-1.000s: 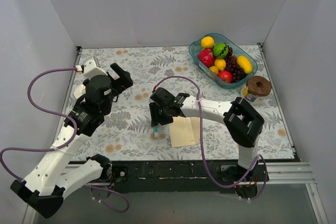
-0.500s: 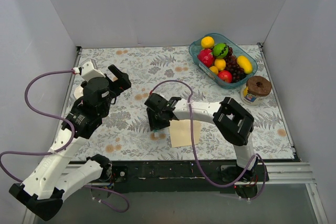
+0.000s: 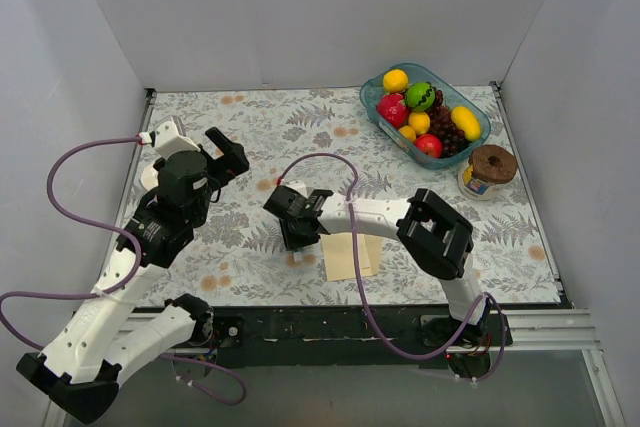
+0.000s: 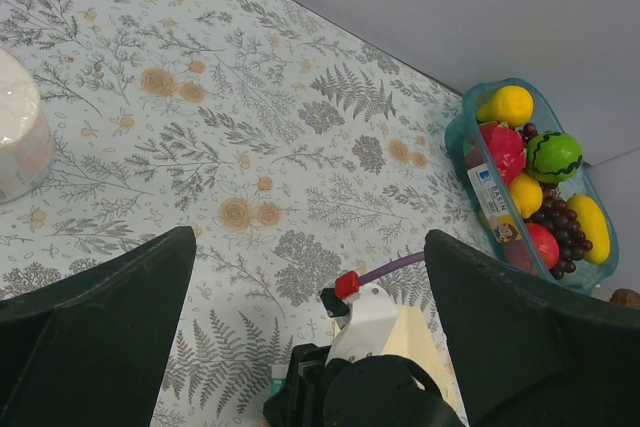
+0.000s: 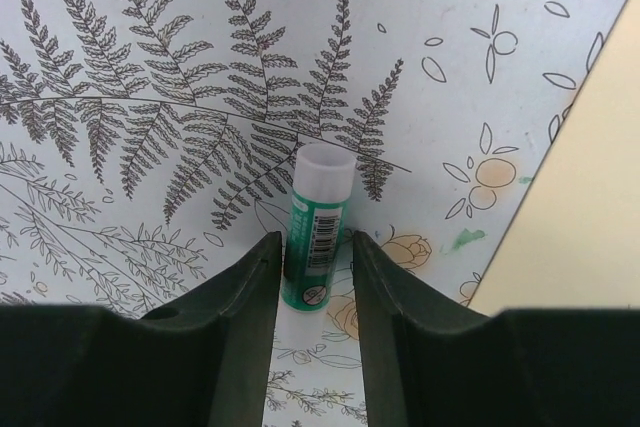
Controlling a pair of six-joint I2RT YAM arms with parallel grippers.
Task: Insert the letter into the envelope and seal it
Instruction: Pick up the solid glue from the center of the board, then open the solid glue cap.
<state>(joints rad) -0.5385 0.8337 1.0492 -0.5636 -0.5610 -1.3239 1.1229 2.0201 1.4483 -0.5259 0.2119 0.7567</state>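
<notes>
Right pincer [image 5: 317, 243] part-open, fingers [image 5: 240, 307] closing on both sides of glue stick [image 5: 321, 209].

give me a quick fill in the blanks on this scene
The right gripper has the glue stick between its ____.
The stick's label is mostly ____.
The fruit tub sits at the table's back ____ corner.
The left gripper has its jaws wide ____.
Missing: jaws; green; right; open.
</notes>
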